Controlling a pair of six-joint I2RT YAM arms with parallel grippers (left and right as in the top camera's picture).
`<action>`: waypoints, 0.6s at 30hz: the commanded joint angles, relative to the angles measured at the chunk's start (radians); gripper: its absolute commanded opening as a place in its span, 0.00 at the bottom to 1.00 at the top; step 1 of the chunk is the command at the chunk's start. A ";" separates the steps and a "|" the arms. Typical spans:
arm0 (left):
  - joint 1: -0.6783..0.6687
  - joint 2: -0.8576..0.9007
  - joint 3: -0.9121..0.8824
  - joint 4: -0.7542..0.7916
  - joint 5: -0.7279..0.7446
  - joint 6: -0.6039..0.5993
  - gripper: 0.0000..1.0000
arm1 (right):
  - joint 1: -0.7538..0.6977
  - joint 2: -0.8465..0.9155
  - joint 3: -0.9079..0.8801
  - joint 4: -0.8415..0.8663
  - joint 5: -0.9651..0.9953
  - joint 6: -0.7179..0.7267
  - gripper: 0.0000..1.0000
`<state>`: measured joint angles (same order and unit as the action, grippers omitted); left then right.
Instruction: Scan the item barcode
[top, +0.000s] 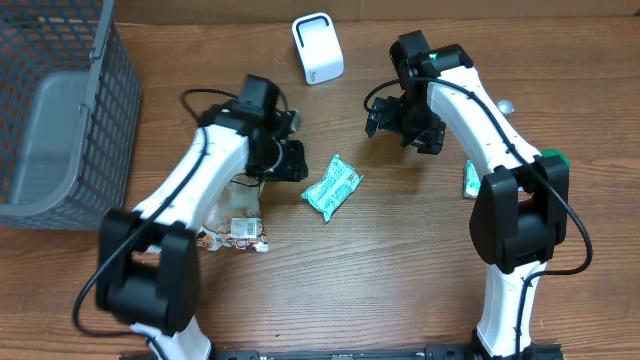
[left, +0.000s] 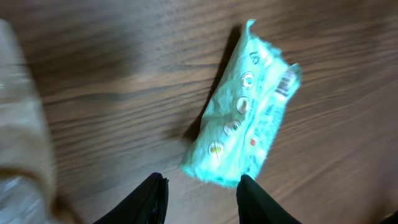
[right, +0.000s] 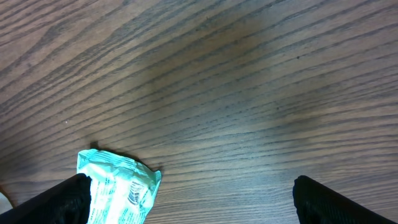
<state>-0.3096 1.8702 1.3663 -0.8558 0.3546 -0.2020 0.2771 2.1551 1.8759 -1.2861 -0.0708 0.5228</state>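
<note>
The item is a teal snack packet (top: 332, 187) lying flat on the wooden table between the two arms. In the left wrist view the packet (left: 245, 118) lies just ahead of my left gripper (left: 202, 180), its barcode (left: 286, 81) facing up at the far end. The jaws stand partly open with nothing between them. My left gripper (top: 298, 160) sits just left of the packet. My right gripper (top: 405, 135) hovers to the packet's upper right, wide open and empty (right: 189, 179). The packet's corner (right: 118, 190) shows beside the right gripper's left finger. A white scanner (top: 317, 47) stands at the back.
A grey wire basket (top: 60, 110) fills the far left. A clear bag (top: 238, 198) and a small printed packet (top: 240, 235) lie under the left arm. A green item (top: 469, 180) lies by the right arm's elbow.
</note>
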 joint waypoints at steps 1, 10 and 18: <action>-0.010 0.075 -0.011 0.023 -0.010 0.023 0.41 | -0.003 -0.018 0.002 0.002 0.009 0.000 1.00; -0.011 0.174 -0.010 0.028 0.075 0.071 0.44 | -0.003 -0.018 0.002 0.002 0.009 0.000 1.00; 0.017 0.173 0.077 -0.056 0.143 0.089 0.50 | -0.003 -0.018 0.002 0.002 0.009 0.000 1.00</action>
<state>-0.3088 2.0296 1.3849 -0.8928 0.4229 -0.1463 0.2771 2.1551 1.8759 -1.2865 -0.0704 0.5232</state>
